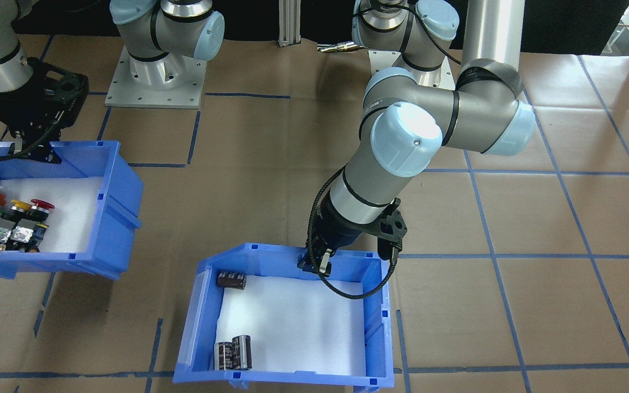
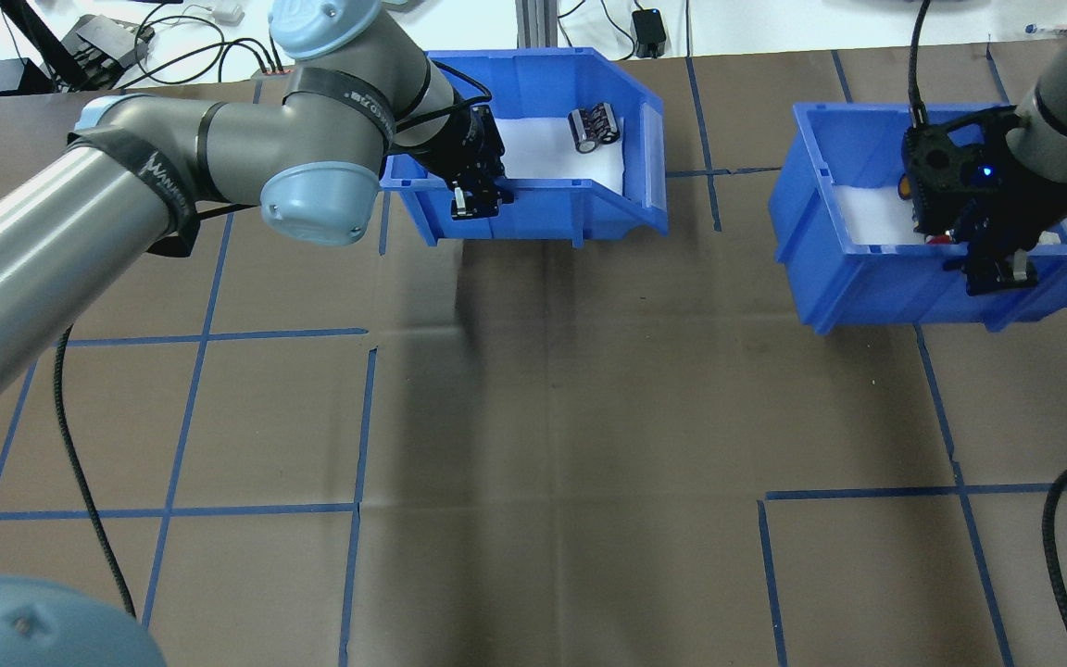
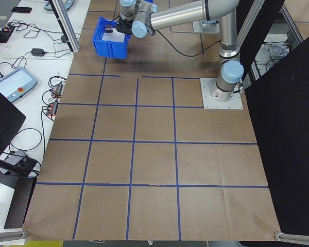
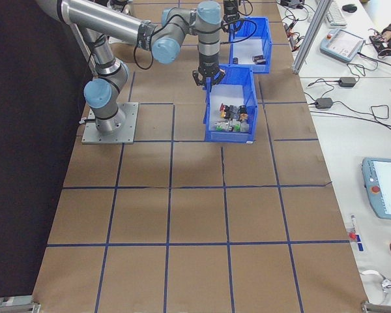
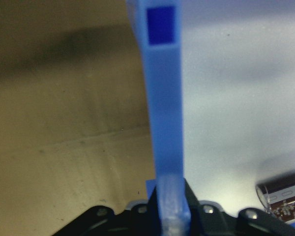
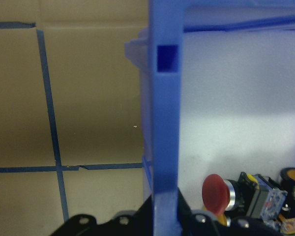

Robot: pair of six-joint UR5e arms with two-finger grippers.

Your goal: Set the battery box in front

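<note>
Gripping battery box (image 1: 292, 322) rear wall: left hand (image 1: 314, 265), clenched; right hand (image 2: 997, 269) clamps switch bin (image 2: 867, 278) wall.

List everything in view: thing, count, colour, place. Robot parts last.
battery box: one, blue, white foam floor, at the table's far edge from the robot, gripped at its robot-side wall
cells: three, dark brown-black; two together in one corner, one alone in another
switch bin: one, blue, on the robot's right side
push-button switches: a cluster, red, yellow, white caps, inside the switch bin
table: brown surface with blue tape grid
left gripper: shut on the battery box wall
right gripper: shut on the switch bin wall
</note>
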